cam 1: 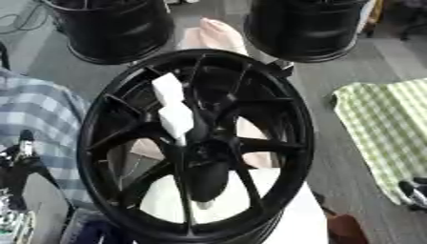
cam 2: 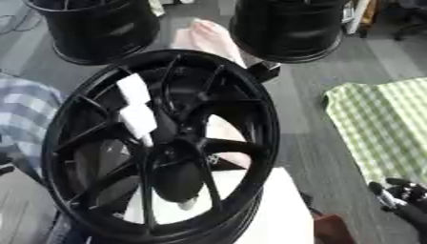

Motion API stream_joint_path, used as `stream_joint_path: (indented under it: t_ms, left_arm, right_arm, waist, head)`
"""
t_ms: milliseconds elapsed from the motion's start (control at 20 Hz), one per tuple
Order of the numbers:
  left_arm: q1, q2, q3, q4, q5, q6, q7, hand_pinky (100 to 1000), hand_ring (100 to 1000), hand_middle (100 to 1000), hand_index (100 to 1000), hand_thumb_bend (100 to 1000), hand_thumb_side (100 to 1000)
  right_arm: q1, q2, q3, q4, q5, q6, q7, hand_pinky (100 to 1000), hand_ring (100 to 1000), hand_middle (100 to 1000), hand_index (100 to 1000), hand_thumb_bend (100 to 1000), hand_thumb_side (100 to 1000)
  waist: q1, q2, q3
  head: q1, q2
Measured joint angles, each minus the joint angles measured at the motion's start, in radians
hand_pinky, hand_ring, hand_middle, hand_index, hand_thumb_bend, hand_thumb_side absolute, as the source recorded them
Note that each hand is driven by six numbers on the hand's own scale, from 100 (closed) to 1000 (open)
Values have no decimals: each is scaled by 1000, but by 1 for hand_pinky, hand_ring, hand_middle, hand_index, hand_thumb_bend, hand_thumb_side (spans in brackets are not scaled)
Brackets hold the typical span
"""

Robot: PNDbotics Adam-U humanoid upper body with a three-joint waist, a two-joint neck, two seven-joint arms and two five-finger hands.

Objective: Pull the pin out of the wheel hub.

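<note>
The black wheel hub (cam 1: 196,147) stands tilted on the bench; the right hand (cam 2: 400,195), fingers unreadable, waits well apart; a careless pull could topple the hub.

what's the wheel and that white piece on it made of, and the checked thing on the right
Wheel: looks like cast metal with a satin black finish; rim and spokes show few highlights. White piece: matte, blocky, maybe plastic or foam; cannot tell which. Checked cloth: green and white woven fabric, soft edges, lying flat.
</note>
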Motion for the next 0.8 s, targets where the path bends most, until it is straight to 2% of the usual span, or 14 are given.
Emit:
stream_joint_path:
  t_ms: [150, 250, 400, 600, 800]
  left_arm:
    - [-72, 62, 6, -70, -79, -6, -31, 617, 610, 521, 695, 397, 480]
    - [-138, 126, 2, -116, -146, -17, -92, 627, 611, 525, 697, 408, 455]
    - [-242, 232, -27, -165, -248, -50, -246, 645, 616, 536, 704, 437, 427]
    - [-381, 364, -89, -179, -318, -116, -491, 676, 626, 557, 719, 490, 416]
    - [-509, 471, -171, -170, -368, -184, -691, 715, 654, 590, 747, 533, 456]
  right_arm:
    - [8, 0, -3, 0, -3, 1, -5, 491, 630, 512, 680, 601, 266]
    - [13, 0, -4, 0, -4, -1, -7, 491, 630, 512, 680, 601, 266]
    - [18, 0, -5, -1, -4, -1, -11, 491, 630, 512, 680, 602, 265]
    - [26, 0, -11, -2, -4, -2, -16, 491, 630, 512, 680, 603, 265]
    - [32, 0, -14, -11, 0, -4, -18, 491, 630, 512, 680, 604, 265]
  waist:
    - [3, 0, 0]
    - [7, 0, 1]
    - [13, 0, 1]
    - [19, 0, 4]
    - [23, 1, 8]
  head:
    - [-6, 12]
    - [-11, 16]
    - [-17, 22]
    - [-24, 28]
    - [-29, 31]
